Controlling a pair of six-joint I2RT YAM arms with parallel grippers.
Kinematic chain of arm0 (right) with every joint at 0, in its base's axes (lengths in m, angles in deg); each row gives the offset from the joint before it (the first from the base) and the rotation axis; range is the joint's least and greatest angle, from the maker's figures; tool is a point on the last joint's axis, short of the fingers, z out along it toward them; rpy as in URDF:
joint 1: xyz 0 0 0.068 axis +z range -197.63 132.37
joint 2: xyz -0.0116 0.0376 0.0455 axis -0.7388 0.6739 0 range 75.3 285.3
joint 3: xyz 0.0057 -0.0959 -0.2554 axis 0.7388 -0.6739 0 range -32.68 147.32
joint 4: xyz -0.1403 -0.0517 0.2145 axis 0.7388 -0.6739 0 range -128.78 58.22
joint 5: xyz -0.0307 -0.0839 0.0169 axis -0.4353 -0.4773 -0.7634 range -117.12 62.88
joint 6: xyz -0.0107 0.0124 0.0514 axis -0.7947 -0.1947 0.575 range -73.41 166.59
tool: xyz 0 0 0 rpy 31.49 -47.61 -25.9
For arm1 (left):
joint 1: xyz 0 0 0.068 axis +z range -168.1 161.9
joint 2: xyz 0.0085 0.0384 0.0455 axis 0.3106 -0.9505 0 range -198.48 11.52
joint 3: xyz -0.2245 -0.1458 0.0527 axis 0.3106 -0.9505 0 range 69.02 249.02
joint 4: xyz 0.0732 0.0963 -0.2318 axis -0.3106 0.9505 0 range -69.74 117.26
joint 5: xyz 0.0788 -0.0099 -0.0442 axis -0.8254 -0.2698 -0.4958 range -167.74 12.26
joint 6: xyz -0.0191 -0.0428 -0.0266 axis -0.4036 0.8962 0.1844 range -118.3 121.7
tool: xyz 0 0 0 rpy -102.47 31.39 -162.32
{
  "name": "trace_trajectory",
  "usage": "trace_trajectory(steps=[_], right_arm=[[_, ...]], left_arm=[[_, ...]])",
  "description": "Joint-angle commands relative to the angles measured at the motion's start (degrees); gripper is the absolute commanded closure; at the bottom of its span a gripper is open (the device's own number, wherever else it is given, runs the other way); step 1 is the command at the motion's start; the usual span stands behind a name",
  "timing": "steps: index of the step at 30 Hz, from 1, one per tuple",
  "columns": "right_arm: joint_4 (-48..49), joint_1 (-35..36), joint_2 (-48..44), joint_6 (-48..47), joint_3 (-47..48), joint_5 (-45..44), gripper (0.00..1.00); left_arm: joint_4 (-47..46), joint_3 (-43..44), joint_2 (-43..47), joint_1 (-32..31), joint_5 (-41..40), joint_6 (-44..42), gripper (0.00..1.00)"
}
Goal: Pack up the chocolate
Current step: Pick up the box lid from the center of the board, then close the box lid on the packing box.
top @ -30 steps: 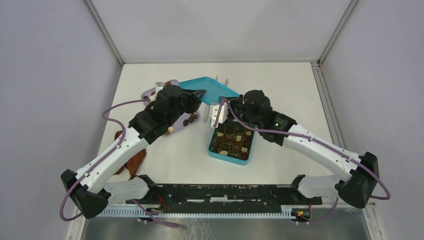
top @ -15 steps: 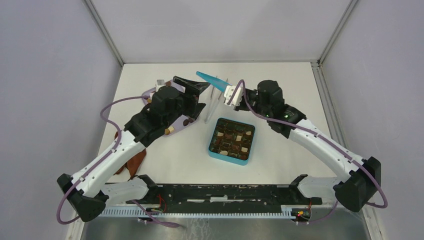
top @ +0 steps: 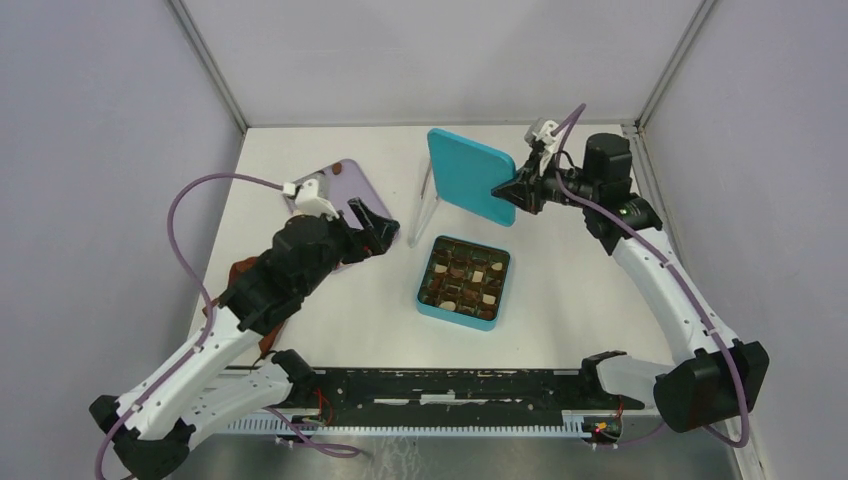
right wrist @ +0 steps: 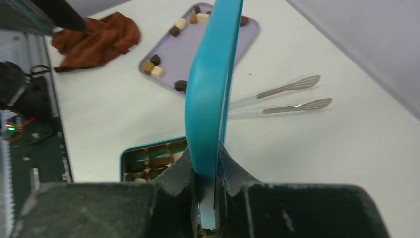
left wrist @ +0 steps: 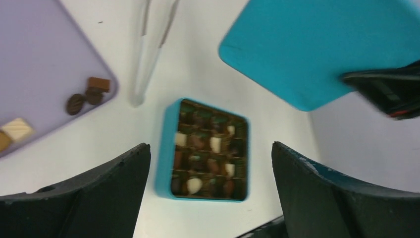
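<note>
Moved since a second ago: lid [top: 468, 176], then held up in the air between both grippers, is now raised on edge at the far right of centre. The right arm has swung back towards the far right corner, and the left arm has let go and drawn back to the near left. Right gripper [top: 508, 190]: fingers pinched tight on the lid's right edge; the wrist view shows the teal rim wedged between both pads and the panel standing upright, clear of the table [top: 570, 290]. Left gripper [top: 372, 222]: fingers spread wide with nothing between them, hanging above the table between tray and box, tilted towards the box. Box [top: 463, 282]: teal, square, uncovered, flat on the table at centre, below and nearer than the lifted lid, not touching it. Chocolate [top: 462, 278]: most pieces sit in the box's grid of cells, dark brown with a few cream ones. Other loose pieces lie on the tray: two dark ones and a caramel block near its right edge, and cream and tan ones further left in the left wrist view. Tray [top: 350, 183]: lilac, flat, left of centre, its near part hidden by the left arm in the top view. Tongs [top: 422, 205]: metal, lying on the table between tray and lid, one end near the box's far left corner. Cloth [right wrist: 99, 37]: reddish-brown, crumpled, on the table near the tray's left end, partly under the left arm.
</note>
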Motion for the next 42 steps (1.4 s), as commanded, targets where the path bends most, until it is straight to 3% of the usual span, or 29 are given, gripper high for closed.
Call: trace_trajectory(steps=[1,3,8,11,17,21,30,35,42], right_arm=[[9.98,-4.73,-2.10,21.57,-4.66,18.46,1.00],[16.08,-5.79,-2.94,29.64,-9.39,22.05,1.00],[24.45,-7.39,-5.72,39.38,-17.93,22.77,1.00],[32.78,-8.20,-6.58,48.13,-24.40,22.95,1.00],[33.40,-9.02,-5.83,49.19,-28.88,23.91,1.00],[33.40,-9.86,-5.62,48.96,-29.58,24.13,1.00],[32.83,-11.93,-4.28,49.09,-30.55,25.98,1.00],[30.02,-13.31,-3.27,47.64,-30.35,27.40,1.00],[15.56,-17.57,-1.60,35.75,-27.13,27.96,1.00]], left_arm=[[4.22,-2.61,-3.49,-0.08,-4.20,-15.93,0.05],[3.57,-5.52,-4.26,-0.15,-4.04,-16.07,0.07],[0.55,-12.38,-7.25,-0.08,-4.60,-13.23,0.20],[-3.03,-15.79,-10.15,-0.07,-3.74,-11.99,0.34],[-10.26,-17.96,-19.61,-0.10,1.88,-11.57,0.67],[-14.80,-18.71,-24.67,-0.08,6.45,-11.37,0.84],[-27.62,-21.56,-33.69,-2.27,18.06,-7.99,0.87],[-30.86,-19.14,-38.43,-7.63,16.97,-5.89,0.88],[-32.44,-15.96,-43.51,-12.66,13.40,-4.38,0.90]])
